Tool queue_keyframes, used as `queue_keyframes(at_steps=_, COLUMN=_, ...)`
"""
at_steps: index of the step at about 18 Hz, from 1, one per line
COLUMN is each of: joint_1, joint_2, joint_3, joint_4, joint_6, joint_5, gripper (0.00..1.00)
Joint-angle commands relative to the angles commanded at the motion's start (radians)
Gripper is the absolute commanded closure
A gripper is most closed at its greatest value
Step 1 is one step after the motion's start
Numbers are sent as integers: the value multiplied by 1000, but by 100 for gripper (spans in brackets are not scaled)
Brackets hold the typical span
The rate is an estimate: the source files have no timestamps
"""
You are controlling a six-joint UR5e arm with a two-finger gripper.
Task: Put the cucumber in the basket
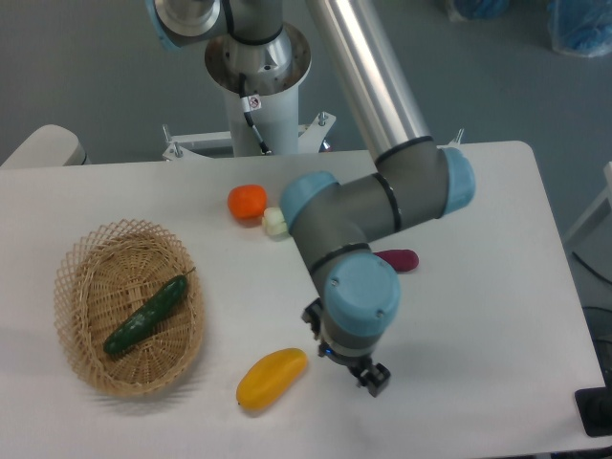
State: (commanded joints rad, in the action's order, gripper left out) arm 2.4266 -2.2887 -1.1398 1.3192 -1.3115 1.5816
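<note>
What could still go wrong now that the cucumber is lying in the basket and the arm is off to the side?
Little for the cucumber itself: it lies well inside the basket. The likelier trouble is the arm. Its tool hangs higher than the yellow fruit beside it, but a low sideways sweep might knock the fruit away. The elbow also covers most of the bok choy and part of the purple vegetable, so a low move there could nudge either.
</note>
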Motion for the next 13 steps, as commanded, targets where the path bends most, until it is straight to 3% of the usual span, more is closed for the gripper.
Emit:
queue_keyframes(at_steps=4, joint_1=9, joint_2=-34, joint_3=43, joint_4=-6, joint_6=-25, joint_5=0, gripper=0)
queue_keyframes(at_steps=13, joint_1=19, joint_2=-35, joint_3=41, joint_4=-8, joint_6=-41, joint_5=-5, gripper=0)
